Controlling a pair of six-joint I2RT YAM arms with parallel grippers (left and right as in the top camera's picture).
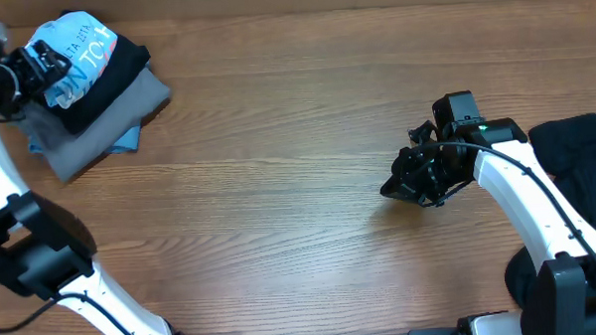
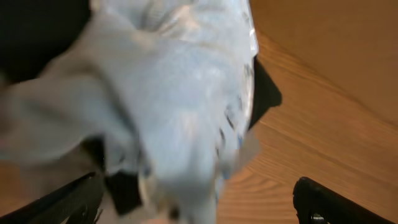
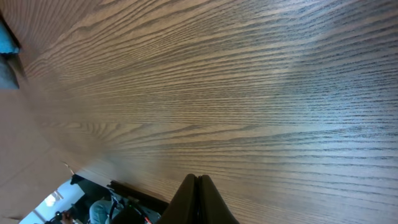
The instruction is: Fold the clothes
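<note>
Wood-grain table [image 1: 280, 208] carries a folded pile at its far left corner: the light blue T-shirt [image 1: 73, 48] on top, a black garment [image 1: 121, 66] under it, then a grey one [image 1: 108, 124], a blue one lowest. At the pile's left edge, the left gripper [image 1: 24, 70] has its jaws spread wide (blue cloth lies loose and blurred between them). The right gripper [image 3: 199, 198], right of centre, is closed on nothing over bare wood. Another black garment [image 1: 576, 163] lies at the right edge.

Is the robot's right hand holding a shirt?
No, the right hand is shut with nothing between its fingers, and only the wooden table lies under it.
</note>
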